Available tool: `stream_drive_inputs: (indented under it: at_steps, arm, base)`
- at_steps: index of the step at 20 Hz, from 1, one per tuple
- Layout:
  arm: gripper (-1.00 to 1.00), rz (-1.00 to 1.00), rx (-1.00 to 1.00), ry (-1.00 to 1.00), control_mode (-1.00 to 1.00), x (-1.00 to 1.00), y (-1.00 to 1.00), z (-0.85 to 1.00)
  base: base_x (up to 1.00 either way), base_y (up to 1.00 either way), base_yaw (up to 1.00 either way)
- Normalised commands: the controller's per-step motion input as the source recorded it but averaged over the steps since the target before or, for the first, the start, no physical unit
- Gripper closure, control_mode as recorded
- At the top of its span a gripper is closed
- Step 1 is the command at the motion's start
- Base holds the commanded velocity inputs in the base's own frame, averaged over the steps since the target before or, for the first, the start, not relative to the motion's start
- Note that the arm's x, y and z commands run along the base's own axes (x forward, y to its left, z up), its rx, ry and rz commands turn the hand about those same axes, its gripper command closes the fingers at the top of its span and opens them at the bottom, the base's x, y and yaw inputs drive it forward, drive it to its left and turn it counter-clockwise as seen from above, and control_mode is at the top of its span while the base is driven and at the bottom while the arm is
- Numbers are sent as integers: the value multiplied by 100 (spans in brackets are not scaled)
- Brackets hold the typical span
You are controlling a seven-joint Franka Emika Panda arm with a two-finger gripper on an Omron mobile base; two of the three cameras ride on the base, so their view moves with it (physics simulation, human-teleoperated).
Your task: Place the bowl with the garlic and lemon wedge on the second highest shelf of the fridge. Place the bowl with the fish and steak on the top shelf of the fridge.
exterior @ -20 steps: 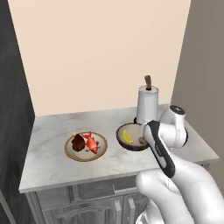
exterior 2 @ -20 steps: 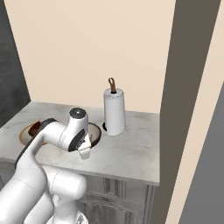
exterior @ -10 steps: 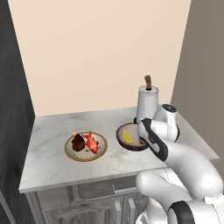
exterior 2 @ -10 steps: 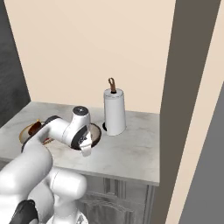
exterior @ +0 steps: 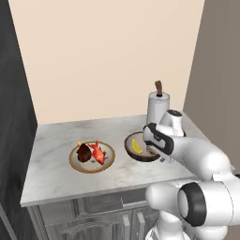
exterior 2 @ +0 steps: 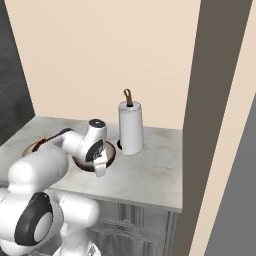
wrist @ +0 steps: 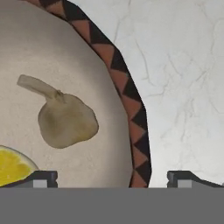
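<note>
The gripper (wrist: 111, 177) hangs low over the right-hand bowl (wrist: 131, 113), its two fingertips spread wide — one over the bowl's pale inside, the other over the marble counter (wrist: 179, 78) — so the patterned rim runs between them with nothing gripped. Just ahead of the inner fingertip lies the garlic (wrist: 65, 118), a knobbly beige bulb with a short stalk, and beside it the lemon wedge (wrist: 13, 166) shows at the edge of the hand view.

From the left base view the white arm bends over that bowl (exterior: 140, 152), hiding its right rim; the lemon wedge (exterior: 136, 146) sits inside. A little to the left, apart from it, stands the second bowl (exterior: 75, 161) with the dark steak (exterior: 84, 152) and the red fish (exterior: 98, 152) side by side — touching or nearly so. Behind the arm, near the wall, stands a paper towel roll (exterior 2: 131, 129).
</note>
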Motion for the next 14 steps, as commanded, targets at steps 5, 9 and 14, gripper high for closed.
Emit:
stream_drive_inputs:
  at_steps: [5, 9, 14]
  arm:
    - [100, 0, 0, 9, -100, -21, 21, -60]
    - [100, 0, 0, 2, -100, 0, 8, -16]
    - [100, 0, 0, 0, -100, -4, 0, 0]
  base:
    - [0, 0, 0]
    - [0, 0, 0]
    - [0, 0, 0]
